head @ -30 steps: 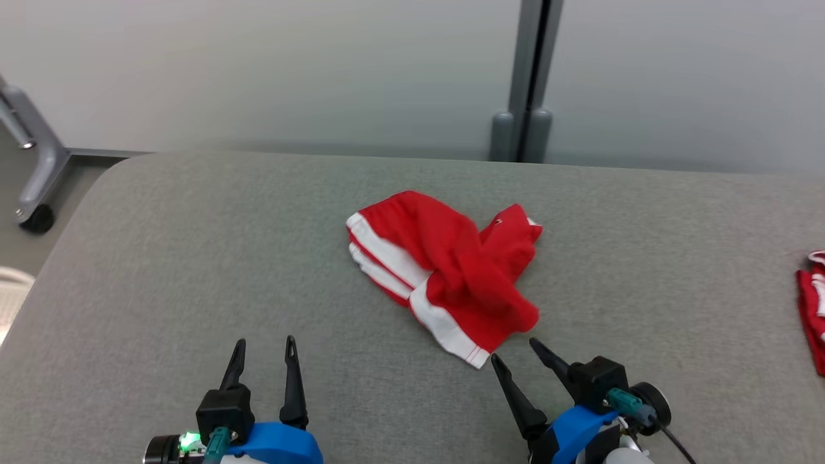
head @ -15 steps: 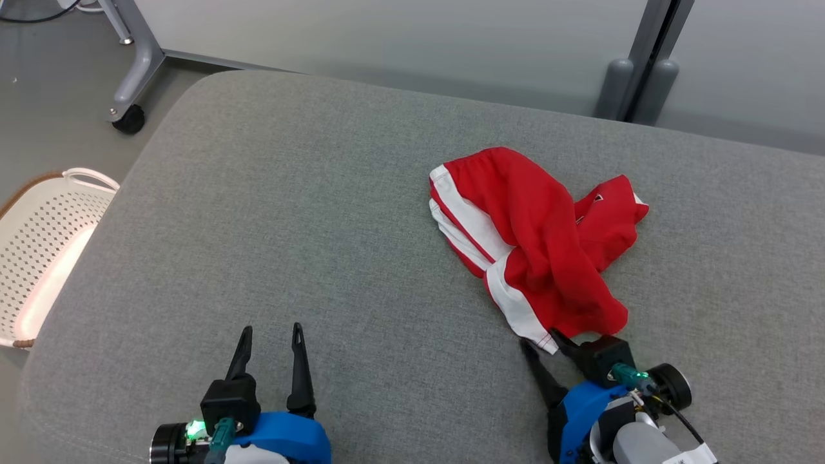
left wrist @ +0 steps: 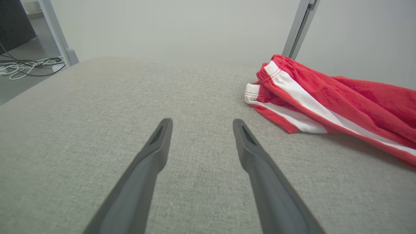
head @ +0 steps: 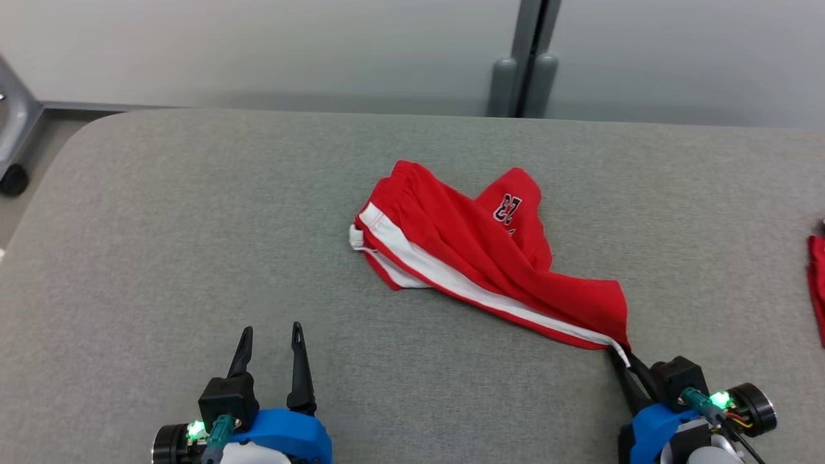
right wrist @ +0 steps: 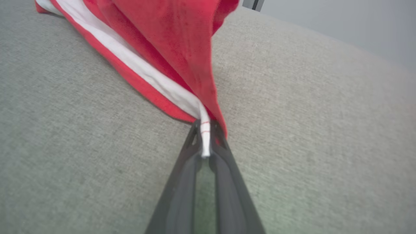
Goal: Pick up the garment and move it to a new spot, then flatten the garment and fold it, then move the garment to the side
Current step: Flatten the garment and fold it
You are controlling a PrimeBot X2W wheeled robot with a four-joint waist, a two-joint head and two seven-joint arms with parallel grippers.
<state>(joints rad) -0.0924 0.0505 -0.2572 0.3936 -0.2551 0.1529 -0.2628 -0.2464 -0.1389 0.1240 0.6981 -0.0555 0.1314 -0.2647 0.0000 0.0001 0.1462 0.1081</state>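
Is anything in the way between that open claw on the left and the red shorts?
Nothing visible: bare grey surface lies between the left gripper and the red shorts, whose corner the right gripper pinches.

A second red cloth point(head: 817, 283) lies on grey surface point(head: 161, 258).

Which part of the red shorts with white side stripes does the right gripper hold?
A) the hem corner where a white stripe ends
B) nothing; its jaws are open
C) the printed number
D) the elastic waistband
A: the right gripper is shut on the striped hem corner of the red shorts with white side stripes, far from waistband and number.
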